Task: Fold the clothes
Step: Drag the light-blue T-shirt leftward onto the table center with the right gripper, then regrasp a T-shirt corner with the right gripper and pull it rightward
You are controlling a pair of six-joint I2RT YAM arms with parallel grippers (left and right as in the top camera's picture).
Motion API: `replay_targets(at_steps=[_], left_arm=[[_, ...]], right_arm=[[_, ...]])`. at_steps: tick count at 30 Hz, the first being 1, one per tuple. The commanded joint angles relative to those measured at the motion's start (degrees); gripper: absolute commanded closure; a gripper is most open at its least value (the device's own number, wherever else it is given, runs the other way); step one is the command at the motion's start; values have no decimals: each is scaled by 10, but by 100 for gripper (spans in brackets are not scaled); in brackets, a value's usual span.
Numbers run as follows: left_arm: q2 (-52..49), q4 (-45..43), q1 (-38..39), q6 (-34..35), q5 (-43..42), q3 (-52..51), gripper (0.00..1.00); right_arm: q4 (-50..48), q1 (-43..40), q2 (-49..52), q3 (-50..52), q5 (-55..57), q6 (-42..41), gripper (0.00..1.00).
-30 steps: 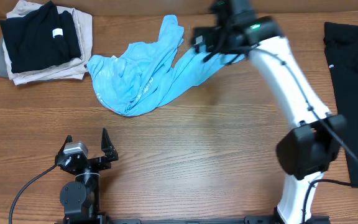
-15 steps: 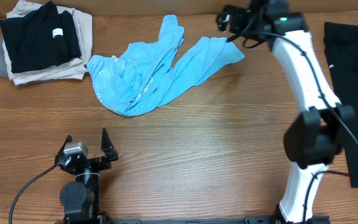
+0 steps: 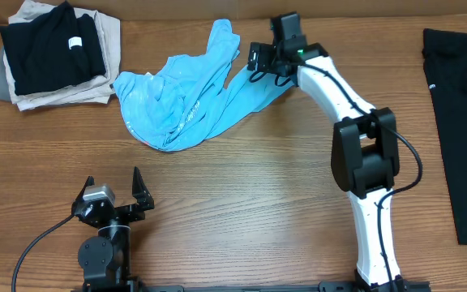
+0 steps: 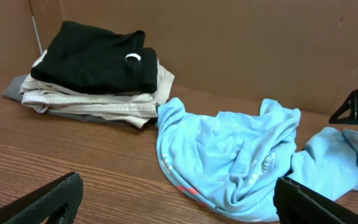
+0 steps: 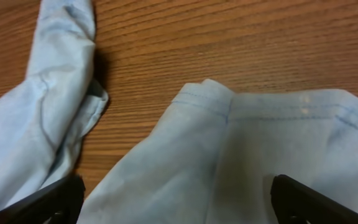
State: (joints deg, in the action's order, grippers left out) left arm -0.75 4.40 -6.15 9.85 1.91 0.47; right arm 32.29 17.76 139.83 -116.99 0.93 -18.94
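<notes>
Two sets of jaws, both wide and both empty. The left gripper [image 3: 113,178] is raised at the near edge of the table [image 3: 258,211]. Bare wood lies ahead of its fingers, and the task's thing is well beyond them.

That thing, the sky-blue T-shirt [image 3: 181,97], lies crumpled past the middle of the table, bunched into ridges with one long flap running out to the right. None of it is folded yet, nor even spread flat.

The right gripper [image 3: 256,62] hangs over that flap. From its wrist camera, the fingertips [image 5: 48,200] stand at either side with cloth between and below them, not pinched. A hemmed corner [image 5: 209,93] lies just ahead of the jaws, and a twisted strip of the shirt [image 5: 48,112] runs off to their left.

Here the risk is in the bite. Closing this far behind the hem could catch a doubled layer or a loose pucker. The shirt would then lift as a rope instead of opening. Too shallow a bite and the hem would likely slip free on the lift.

Further left, a stack of folded clothes [image 3: 55,57] sits just beside the shirt's far end, so a hard sideways drag could nudge it. A black garment [image 3: 460,122] lies well off to the right.
</notes>
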Motion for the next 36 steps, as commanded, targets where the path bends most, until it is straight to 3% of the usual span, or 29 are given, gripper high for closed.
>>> replay_targets(at_steps=[1, 3, 12, 18, 34, 36], left_arm=[[5, -1, -5, -15, -5, -2, 0], [5, -1, -5, -15, -5, -2, 0], [5, -1, -5, -15, -5, -2, 0], [5, -1, -5, -15, -5, -2, 0], [5, -1, -5, -15, -5, -2, 0], [5, -1, -5, -15, -5, -2, 0]], right_arm=[[-8, -6, 15, 0, 36, -5, 12], [-8, -6, 22, 0, 52, -7, 17], [-14, -6, 40, 0, 98, -6, 20], [-17, -6, 43, -3, 120, -7, 37], [2, -7, 43, -14, 157, -9, 51], [12, -7, 43, -25, 168, -9, 57]])
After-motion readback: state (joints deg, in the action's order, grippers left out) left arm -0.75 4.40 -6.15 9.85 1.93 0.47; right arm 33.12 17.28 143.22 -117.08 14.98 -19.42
